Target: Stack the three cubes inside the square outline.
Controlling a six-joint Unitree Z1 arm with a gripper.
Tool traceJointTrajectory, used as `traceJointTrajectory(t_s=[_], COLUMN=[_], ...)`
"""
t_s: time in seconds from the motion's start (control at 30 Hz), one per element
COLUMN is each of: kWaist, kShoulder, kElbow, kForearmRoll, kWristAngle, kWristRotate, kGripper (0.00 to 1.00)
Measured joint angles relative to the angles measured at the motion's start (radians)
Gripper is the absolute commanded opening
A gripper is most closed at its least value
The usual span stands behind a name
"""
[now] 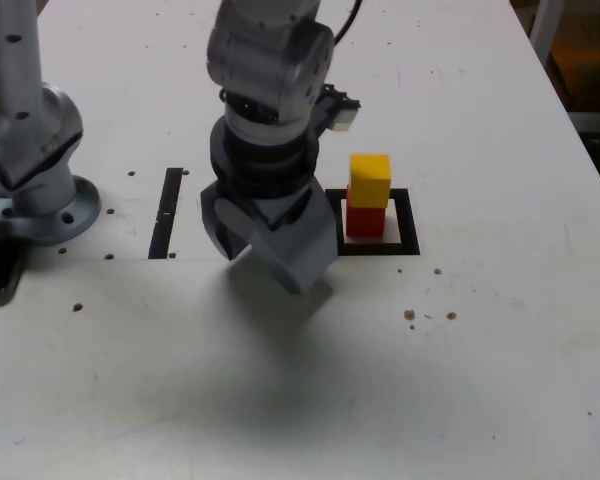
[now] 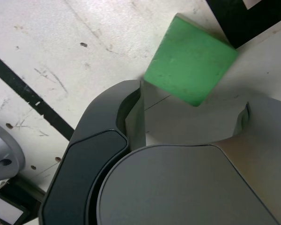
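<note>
A yellow cube (image 1: 370, 180) sits on top of a red cube (image 1: 365, 221) inside the black square outline (image 1: 406, 232). To the exterior view's left of that stack, my gripper (image 1: 265, 262) points down at the table with its jaws spread. It hides the green cube in that view. The wrist view shows the green cube (image 2: 189, 63) lying on the table between and just ahead of my open gripper (image 2: 193, 101). One jaw is close to the cube's corner and the other stands apart from it. A corner of the square outline (image 2: 239, 23) lies just beyond the cube.
A straight black tape strip (image 1: 167, 210) (image 2: 28, 93) lies at the exterior view's left of the gripper. A grey arm base (image 1: 40, 170) is bolted at the far left. The table's right edge (image 1: 580, 130) runs along the exterior view's right.
</note>
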Motion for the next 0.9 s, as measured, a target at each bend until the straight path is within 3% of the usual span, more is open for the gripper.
traceJointTrajectory(t_s=[0.9], kWaist=[0.028], kShoulder=[0.017], kElbow=[0.033], kForearmRoll=[-0.011], kWristAngle=[0.001], kWristRotate=[0.013], kGripper=[0.79])
